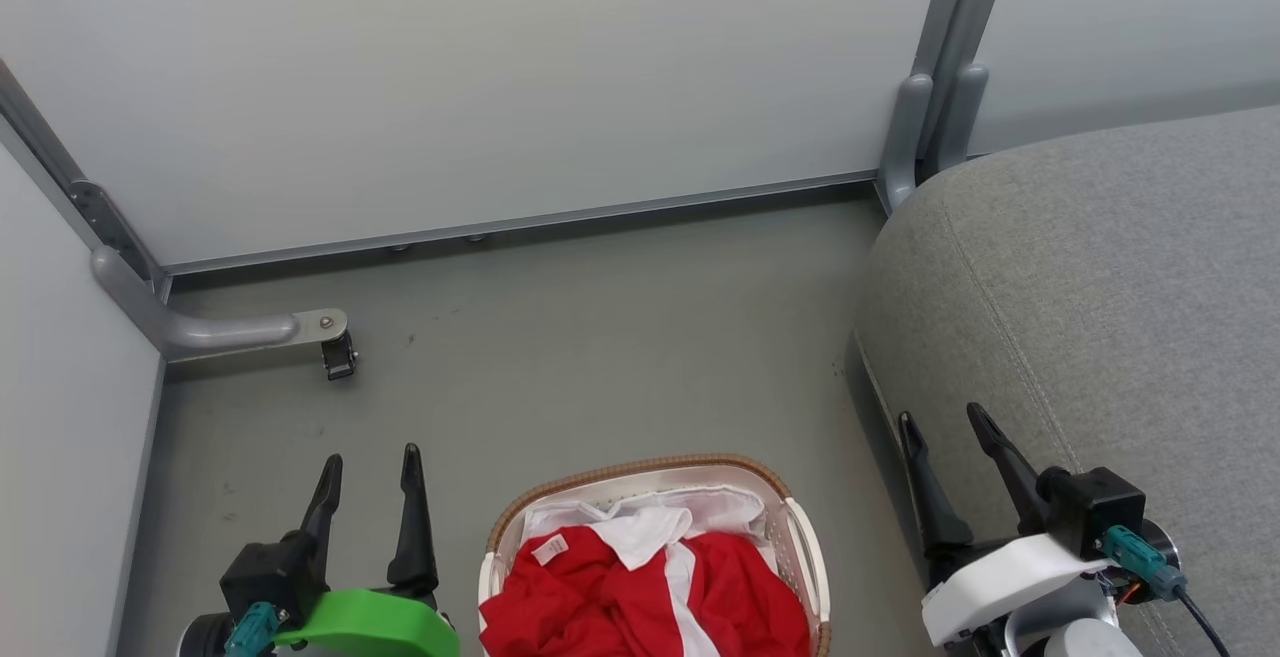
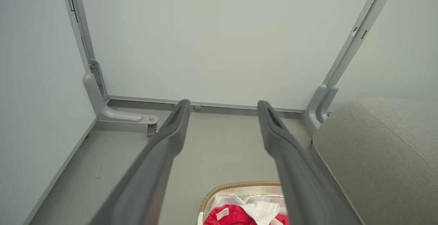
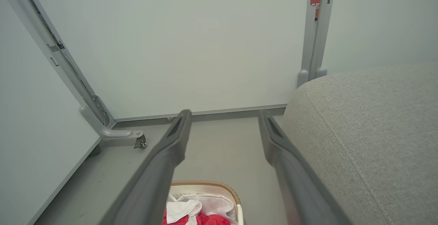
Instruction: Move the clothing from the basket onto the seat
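Observation:
Red clothing (image 1: 620, 592) with white trim and a small white label fills the white basket (image 1: 806, 547), which stands on the floor at the bottom centre of the head view. To its right rises the grey seat (image 1: 1110, 287). My left gripper (image 1: 370, 462) is open and empty, left of the basket. My right gripper (image 1: 945, 419) is open and empty too, beside the seat's front edge. The left wrist view shows the clothing (image 2: 236, 216), the basket (image 2: 236, 185) and the seat (image 2: 383, 149) below my left gripper (image 2: 222, 103). The right wrist view has the clothing (image 3: 214, 220), the basket (image 3: 205, 184) and the seat (image 3: 369, 125) past my right gripper (image 3: 222, 112).
Pale partition panels (image 1: 500, 67) with grey metal posts close off the back and left. A grey foot with a small caster (image 1: 338, 357) juts onto the grey floor (image 1: 600, 337) at the left. A white fabric sheet (image 1: 700, 512) lies in the basket behind the red clothing.

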{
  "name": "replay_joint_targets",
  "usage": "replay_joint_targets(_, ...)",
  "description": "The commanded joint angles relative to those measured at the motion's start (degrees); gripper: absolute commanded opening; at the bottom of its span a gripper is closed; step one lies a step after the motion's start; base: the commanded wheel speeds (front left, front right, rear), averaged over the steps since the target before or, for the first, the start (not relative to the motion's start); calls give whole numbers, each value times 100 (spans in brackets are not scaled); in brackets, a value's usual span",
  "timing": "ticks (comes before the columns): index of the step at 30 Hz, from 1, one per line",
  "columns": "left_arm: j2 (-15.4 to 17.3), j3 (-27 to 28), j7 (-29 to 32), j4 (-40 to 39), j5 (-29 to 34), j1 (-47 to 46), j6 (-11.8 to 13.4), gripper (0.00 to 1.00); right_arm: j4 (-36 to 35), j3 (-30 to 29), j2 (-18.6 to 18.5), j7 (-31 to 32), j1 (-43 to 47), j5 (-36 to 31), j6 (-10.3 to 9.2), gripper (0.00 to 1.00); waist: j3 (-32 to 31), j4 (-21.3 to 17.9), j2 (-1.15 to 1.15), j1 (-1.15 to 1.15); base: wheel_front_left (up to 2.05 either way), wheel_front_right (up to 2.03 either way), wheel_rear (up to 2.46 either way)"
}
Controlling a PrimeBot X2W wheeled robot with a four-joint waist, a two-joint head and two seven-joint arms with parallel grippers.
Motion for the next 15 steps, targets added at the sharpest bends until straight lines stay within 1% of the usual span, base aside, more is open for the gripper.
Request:
replay_joint_targets(1, 45, -11, -51, -5, 119, 78, 29, 100, -43, 29, -33, -57, 61, -134, 0, 100, 3, 0, 0, 0, 0, 0, 0)
replay_joint_targets(15, 48, -130, -201, 108, 591, 72, 53, 100, -78, 120, -40, -205, 77, -658, 0, 100, 20, 6, 0, 0, 0, 0, 0)
